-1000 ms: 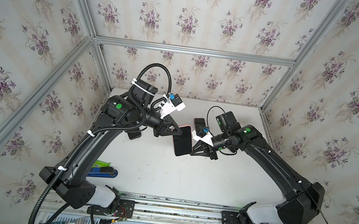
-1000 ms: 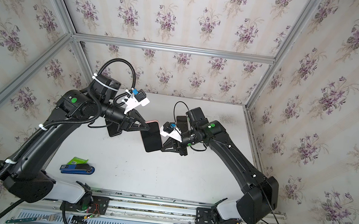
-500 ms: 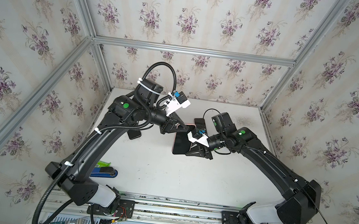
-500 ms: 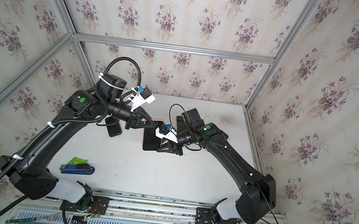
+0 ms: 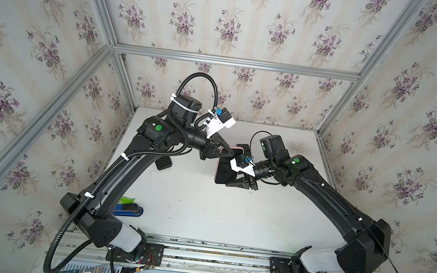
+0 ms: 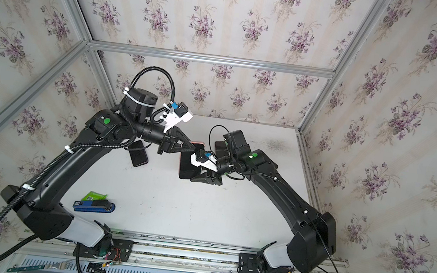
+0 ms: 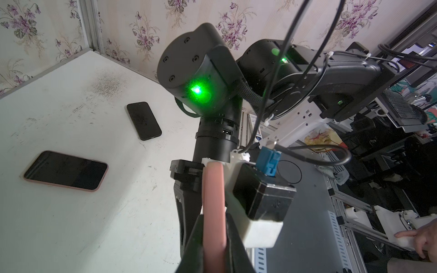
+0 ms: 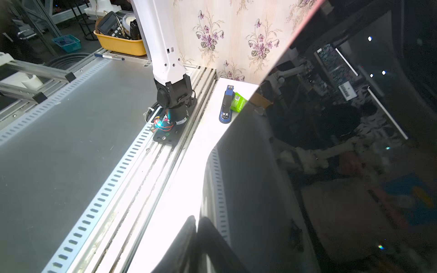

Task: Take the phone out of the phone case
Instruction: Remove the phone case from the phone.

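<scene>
**A:** Working back from the front rail, where was it?

**B:** Past the blue stapler near the front edge of the table. The phone hung in the air over mid-table with its glass face showing. It sat in the pink phone case, and I judged it was not yet out.

**A:** Who had it?

**B:** The left gripper was closed on the case's far end. The left wrist view showed the pink rim pinched edge-on between its fingers. The right gripper stood at the phone's nearer end, with one finger showing beside a corner. I could not tell whether its jaws gripped or stood clear.

**A:** How would it handle?

**B:** The phone looked stiff, thin and fairly light. Its glass looked slick and breakable, so the risk was a drop onto the table. The case looked soft and rubbery, and likely to flex at a corner. I would have taken the phone by its long edges, not the screen, and peeled the rim off from a corner.

**A:** And beyond it?

**B:** Another pink-cased phone and a bare black phone lay on the table toward the back.
</scene>
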